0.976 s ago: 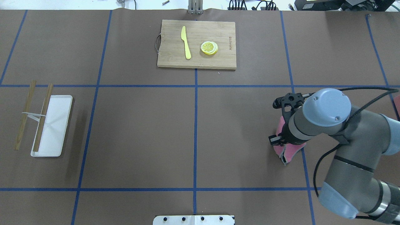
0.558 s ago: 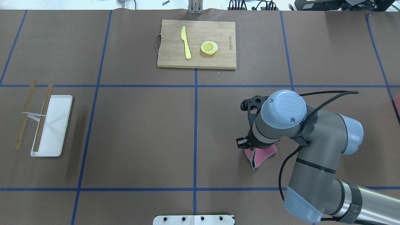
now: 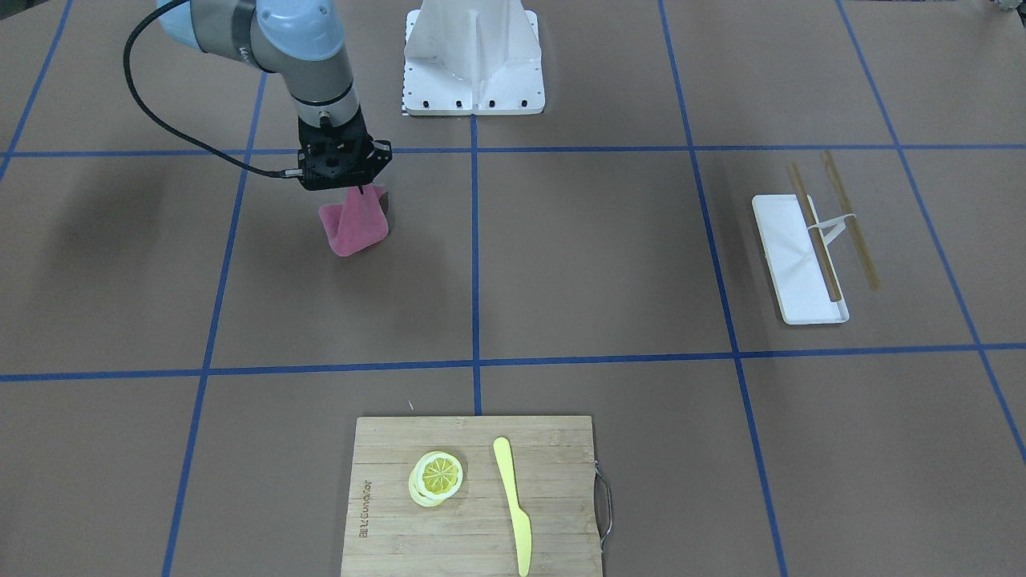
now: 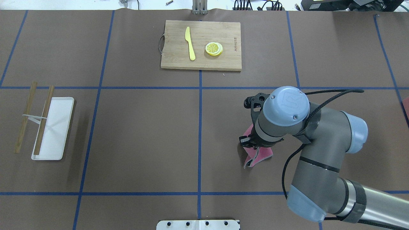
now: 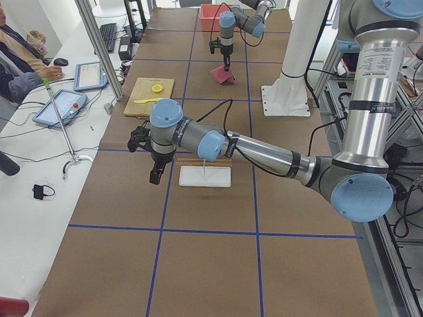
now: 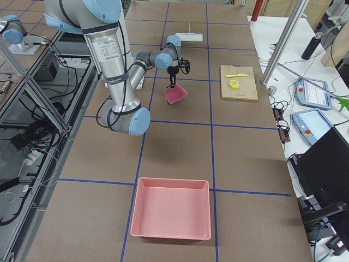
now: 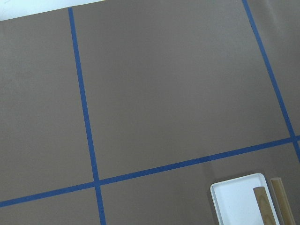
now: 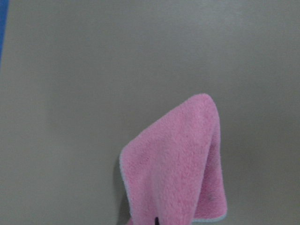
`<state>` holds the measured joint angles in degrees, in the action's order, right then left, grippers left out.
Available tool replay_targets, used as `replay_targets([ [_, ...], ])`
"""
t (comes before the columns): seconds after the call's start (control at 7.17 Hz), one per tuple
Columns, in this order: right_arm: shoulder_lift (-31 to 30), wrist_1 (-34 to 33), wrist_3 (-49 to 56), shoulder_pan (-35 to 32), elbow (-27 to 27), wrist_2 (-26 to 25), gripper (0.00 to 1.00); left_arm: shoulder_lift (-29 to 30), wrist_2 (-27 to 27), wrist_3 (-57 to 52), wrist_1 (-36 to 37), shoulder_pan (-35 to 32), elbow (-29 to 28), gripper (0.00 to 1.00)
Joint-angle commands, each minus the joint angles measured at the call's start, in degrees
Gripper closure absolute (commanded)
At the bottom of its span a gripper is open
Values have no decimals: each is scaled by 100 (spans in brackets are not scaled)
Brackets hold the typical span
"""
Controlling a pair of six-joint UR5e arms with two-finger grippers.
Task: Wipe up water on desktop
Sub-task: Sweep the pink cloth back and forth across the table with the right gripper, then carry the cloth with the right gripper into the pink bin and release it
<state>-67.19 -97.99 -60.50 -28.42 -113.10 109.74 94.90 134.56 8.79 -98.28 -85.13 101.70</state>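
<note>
- The desktop (image 4: 143, 134), matte brown and crossed by blue tape lines, spans the whole table.
- A pink cloth (image 3: 353, 224) hangs folded over the middle-row cell just right of the centre line. Its lower end is down at the desktop, though firm contact cannot be told.
- The right gripper (image 3: 362, 191) points straight down, its fingers pinched on the cloth's top.
- The left gripper (image 5: 154, 178) hovers just beside the white tray (image 4: 54, 127). Only the side view shows it, so whether it is open or closed cannot be told.
- Two wooden sticks (image 4: 43, 119) are held up above the tray by a white post.
- The bamboo cutting board (image 4: 201, 60) sits at the far edge, carrying a yellow knife (image 4: 190, 43) and lemon slices (image 4: 214, 49).
- A pink bin (image 6: 170, 215) stands at the robot's right end.
</note>
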Motion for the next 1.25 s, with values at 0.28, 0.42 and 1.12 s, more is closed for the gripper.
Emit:
replay_targets([
  [0.28,-2030,-1,1590,-837,-1142,65,100,2,0,0,2,-3,-10,2],
  [0.42,-2392,-18,2072,-1275,-1301,265,100,-7,0,0,2,-3,-1,2],
  [1.12,-3547,-736,6718,-5228,-812,1322,100,-86,9,0,2,-3,34,2],
])
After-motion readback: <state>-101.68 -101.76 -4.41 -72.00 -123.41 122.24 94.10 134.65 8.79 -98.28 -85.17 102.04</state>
